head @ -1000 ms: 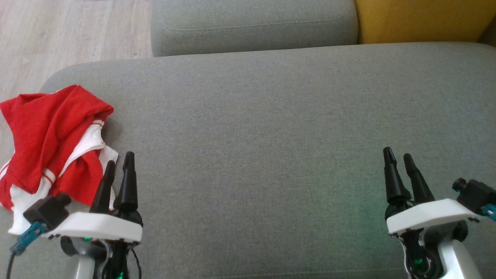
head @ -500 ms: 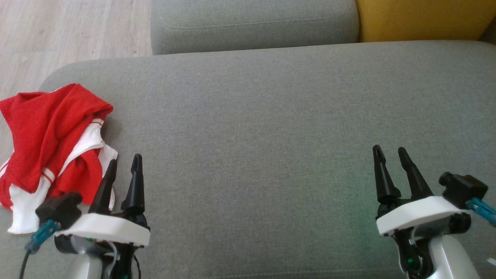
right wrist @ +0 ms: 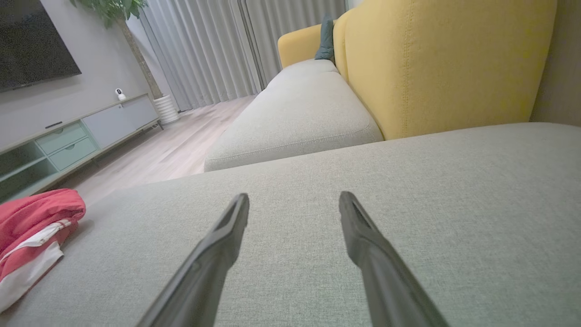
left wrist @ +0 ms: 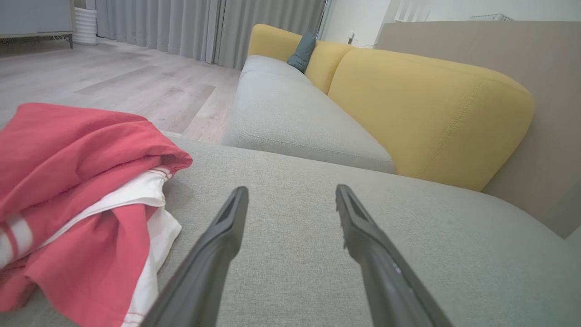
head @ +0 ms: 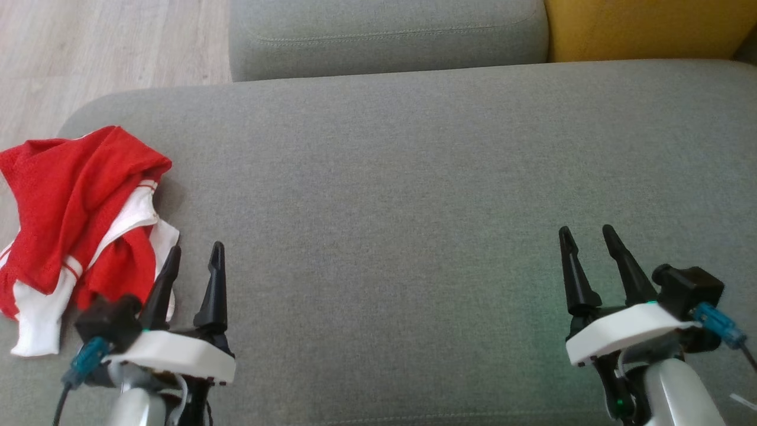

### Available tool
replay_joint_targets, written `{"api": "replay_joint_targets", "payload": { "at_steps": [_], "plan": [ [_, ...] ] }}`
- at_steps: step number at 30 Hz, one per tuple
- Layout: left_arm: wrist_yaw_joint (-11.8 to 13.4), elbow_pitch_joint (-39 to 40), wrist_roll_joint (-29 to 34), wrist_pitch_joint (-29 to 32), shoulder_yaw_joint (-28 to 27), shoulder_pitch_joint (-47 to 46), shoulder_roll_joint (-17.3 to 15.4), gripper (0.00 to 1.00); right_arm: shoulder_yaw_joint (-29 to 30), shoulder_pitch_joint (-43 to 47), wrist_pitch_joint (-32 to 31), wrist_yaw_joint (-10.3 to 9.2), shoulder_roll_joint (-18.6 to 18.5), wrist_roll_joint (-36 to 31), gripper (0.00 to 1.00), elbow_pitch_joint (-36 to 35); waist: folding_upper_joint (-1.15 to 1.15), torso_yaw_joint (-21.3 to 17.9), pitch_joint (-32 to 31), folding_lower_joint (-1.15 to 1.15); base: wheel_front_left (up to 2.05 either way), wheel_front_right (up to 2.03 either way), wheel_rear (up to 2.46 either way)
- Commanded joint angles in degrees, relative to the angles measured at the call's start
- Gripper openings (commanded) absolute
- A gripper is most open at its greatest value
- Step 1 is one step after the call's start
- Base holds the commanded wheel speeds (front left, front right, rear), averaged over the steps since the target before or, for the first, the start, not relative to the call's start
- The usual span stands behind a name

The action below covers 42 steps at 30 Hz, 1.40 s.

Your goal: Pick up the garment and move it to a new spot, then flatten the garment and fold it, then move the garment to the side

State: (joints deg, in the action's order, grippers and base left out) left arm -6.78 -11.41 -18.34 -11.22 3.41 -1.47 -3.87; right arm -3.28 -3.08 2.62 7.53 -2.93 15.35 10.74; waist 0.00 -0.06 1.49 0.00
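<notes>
At left of frame, the garment (head: pixel 77 207) lay crumpled on the sofa seat (head: pixel 384 207); left tool (head: pixel 196 247) and right tool (head: pixel 586 229) each had jaws parted, empty, apparently readied for pickup.

You see the garment (head: pixel 71 213) — red with white parts — lying all crumpled at the left edge of the grey sofa seat (head: pixel 414 177).

A grey sofa seat (head: pixel 414 177) is spanning the near scene, with a second grey cushion (head: pixel 384 35) lying beyond it. Yellow backrests (left wrist: pixel 431 118) are standing along the right, a teal pillow (left wrist: pixel 302 52) leaning at the far end. Pale wood flooring (head: pixel 106 53) is running left towards grey curtains (right wrist: pixel 204 50). A low cabinet (right wrist: pixel 68 145) is sitting under a dark wall screen (right wrist: pixel 32 41).
</notes>
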Motion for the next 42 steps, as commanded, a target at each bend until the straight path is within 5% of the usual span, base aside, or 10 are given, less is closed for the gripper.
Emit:
{"api": "replay_joint_targets", "payload": {
  "at_steps": [1,18,42],
  "plan": [
    [0.34,1.48,2.50,-1.12,-1.14,-2.42,-1.14,1.00,-1.16,-2.77,1.15,-0.04,-0.14,-2.42,1.00,-1.75,0.00,0.03,-0.02,0.00,0.00,0.00,0.00],
    [0.58,0.68,12.62,-3.78,-1.01,-2.03,-0.61,1.00,-1.15,-2.88,2.82,-0.04,0.03,-10.82,1.00,-0.83,0.00,0.28,0.12,0.00,0.00,0.00,0.00],
    [0.66,-1.06,12.41,-3.78,-1.66,-2.23,0.21,1.00,-0.15,-2.90,3.45,-0.04,0.05,-7.34,1.00,0.73,0.00,0.81,0.08,0.00,0.00,0.00,0.00]
  ]
}}
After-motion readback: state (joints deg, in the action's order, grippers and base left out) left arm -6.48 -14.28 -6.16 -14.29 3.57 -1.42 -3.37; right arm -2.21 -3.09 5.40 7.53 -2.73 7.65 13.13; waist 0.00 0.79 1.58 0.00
